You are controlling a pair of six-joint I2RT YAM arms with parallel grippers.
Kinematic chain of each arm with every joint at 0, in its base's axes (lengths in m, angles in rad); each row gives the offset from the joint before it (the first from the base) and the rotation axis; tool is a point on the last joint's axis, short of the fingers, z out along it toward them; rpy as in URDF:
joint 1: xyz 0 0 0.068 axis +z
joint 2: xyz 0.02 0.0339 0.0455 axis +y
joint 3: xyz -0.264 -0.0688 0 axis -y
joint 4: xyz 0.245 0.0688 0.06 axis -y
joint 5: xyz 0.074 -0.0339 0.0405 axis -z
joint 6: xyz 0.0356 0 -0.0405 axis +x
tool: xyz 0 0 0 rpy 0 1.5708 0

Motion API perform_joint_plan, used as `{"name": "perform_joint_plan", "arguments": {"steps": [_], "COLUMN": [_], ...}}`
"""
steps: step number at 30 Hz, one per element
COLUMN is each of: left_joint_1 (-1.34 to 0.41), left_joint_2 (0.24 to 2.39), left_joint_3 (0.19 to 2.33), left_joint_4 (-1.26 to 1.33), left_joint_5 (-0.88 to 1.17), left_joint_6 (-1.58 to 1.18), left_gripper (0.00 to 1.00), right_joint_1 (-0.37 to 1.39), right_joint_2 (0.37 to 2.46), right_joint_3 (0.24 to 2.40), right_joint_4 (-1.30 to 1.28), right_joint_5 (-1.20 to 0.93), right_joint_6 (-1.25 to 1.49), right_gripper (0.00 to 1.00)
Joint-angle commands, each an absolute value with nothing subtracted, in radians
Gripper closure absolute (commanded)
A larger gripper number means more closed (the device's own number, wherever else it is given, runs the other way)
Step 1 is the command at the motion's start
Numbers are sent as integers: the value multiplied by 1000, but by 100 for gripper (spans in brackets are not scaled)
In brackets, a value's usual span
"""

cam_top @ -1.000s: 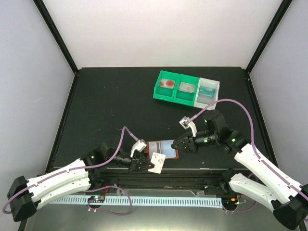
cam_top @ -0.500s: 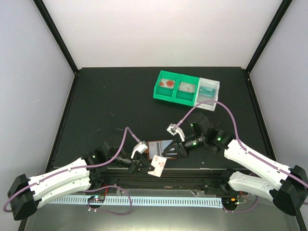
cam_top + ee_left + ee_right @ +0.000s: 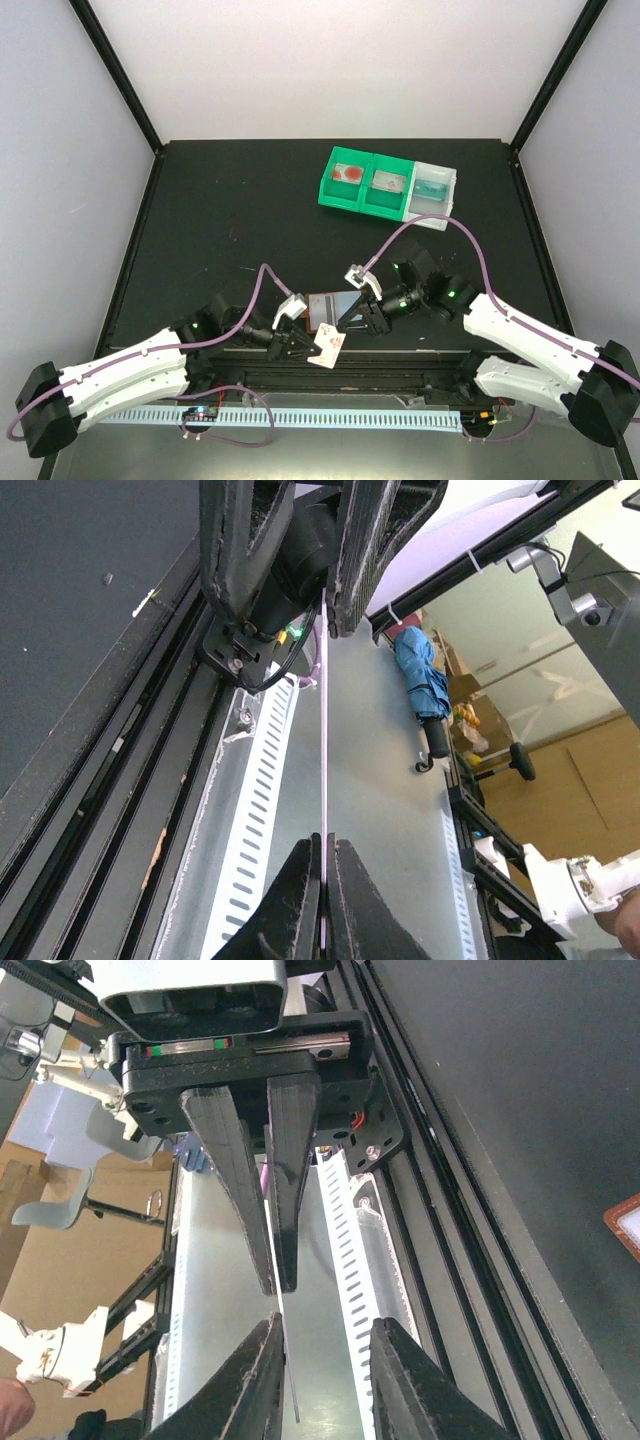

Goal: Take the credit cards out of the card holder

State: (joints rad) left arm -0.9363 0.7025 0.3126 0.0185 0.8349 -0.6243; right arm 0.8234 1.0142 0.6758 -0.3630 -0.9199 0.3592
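Spanning a white-walled cell, the black table (image 3: 220, 220) carries everything. At its near edge the left gripper (image 3: 305, 346) pinches a pinkish card (image 3: 328, 347), print unreadable. The holder (image 3: 325, 307) lies just behind. The right gripper (image 3: 327, 1325) straddles that card, jaws parted. Far right, green bins (image 3: 340, 203) and a white bin (image 3: 425, 217) hold small items.

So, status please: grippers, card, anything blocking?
Left gripper shut on credit card. Right gripper open, jaws astride it. Card holder flat on table. Nothing blocking.

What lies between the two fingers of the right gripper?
A card, seen edge-on, pinched by the left gripper. The right wrist view shows it.
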Motion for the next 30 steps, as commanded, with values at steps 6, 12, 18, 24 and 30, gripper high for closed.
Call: {"name": "perform_joint_plan", "arguments": {"steps": [6, 12, 18, 24, 30], "left_joint_1": [-933, -933, -928, -927, -926], "left_joint_2": [702, 678, 631, 562, 538], "left_joint_3": [351, 361, 430, 496, 534], "left_joint_4": [73, 19, -138, -290, -366], "left_joint_5": [857, 791, 610, 328, 140], "left_joint_6": [-627, -622, -592, -592, -590], "left_gripper": [98, 66, 28, 1, 1], "right_joint_1": [831, 831, 829, 815, 771], "right_joint_2": [993, 976, 943, 914, 900], "right_joint_3": [666, 661, 651, 679, 710], "right_joint_4": [-319, -302, -265, -279, -291], "right_joint_5": [-972, -943, -847, -653, -402], "right_joint_6": [357, 374, 421, 468, 560], "right_gripper": [91, 99, 99, 99, 99]}}
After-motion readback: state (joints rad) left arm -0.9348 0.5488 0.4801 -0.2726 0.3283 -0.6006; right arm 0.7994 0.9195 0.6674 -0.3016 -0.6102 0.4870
